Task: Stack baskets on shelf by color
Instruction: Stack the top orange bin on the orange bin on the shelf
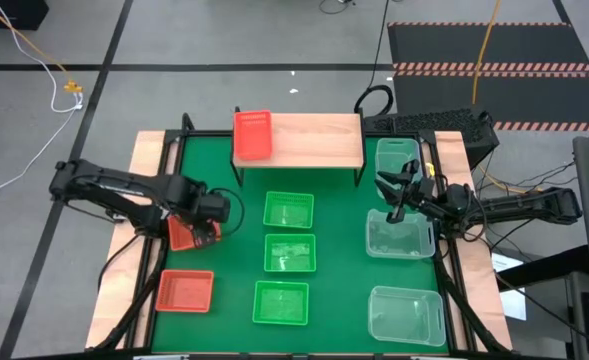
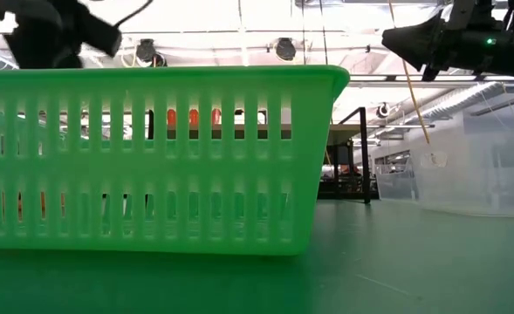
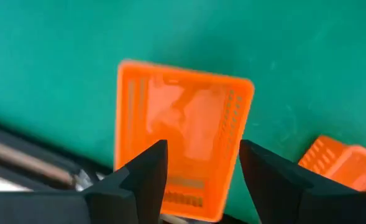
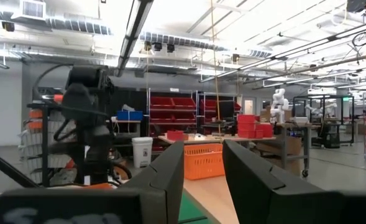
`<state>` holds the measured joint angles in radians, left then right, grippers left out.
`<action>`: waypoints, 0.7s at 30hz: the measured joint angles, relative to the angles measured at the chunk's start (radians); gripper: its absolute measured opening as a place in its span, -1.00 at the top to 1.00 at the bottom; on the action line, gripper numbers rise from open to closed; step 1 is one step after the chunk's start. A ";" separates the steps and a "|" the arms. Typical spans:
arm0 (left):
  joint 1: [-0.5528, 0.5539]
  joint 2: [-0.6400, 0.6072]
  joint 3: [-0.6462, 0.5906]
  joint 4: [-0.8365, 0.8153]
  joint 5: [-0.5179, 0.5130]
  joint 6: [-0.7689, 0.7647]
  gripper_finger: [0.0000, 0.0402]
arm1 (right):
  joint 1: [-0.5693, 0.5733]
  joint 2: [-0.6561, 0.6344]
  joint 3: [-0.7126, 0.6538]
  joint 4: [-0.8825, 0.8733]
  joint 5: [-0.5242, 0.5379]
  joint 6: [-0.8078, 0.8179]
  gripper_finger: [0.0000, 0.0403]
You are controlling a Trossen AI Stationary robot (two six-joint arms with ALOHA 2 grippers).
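A red basket (image 1: 252, 133) stands on the left end of the light-wood shelf (image 1: 314, 140). A second red basket (image 3: 183, 134) lies on the green mat right under my left gripper (image 3: 201, 174). That gripper points down, open, above the basket and apart from it. A third red basket (image 1: 185, 290) sits nearer the front edge. Three green baskets (image 1: 290, 252) lie in a column mid-table. Three clear baskets (image 1: 399, 238) line the right side. My right gripper (image 4: 201, 180) hangs open above them, aimed at the shelf.
The shelf's middle and right parts (image 1: 324, 135) are bare wood. The nearest green basket (image 2: 152, 157) fills most of the low view. Black frame rails run along the mat's left and right edges (image 1: 444, 250). Bare mat lies between the columns of baskets.
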<state>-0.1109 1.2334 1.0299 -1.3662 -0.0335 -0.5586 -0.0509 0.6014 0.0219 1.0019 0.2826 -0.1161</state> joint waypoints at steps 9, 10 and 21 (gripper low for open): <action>-0.129 0.004 -0.191 0.135 0.075 -0.037 0.03 | 0.001 0.000 0.000 0.026 -0.254 -0.092 0.47; -0.136 0.004 -0.204 0.150 0.076 -0.031 0.03 | 0.001 0.000 0.000 0.036 -0.264 -0.093 0.47; -0.124 0.004 -0.304 0.394 0.119 -0.108 0.24 | -0.001 0.015 0.000 0.005 -0.204 -0.001 0.47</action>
<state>-0.2353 1.2369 0.7261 -0.9723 0.0852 -0.6668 -0.0517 0.6165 0.0219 1.0067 0.0790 -0.1169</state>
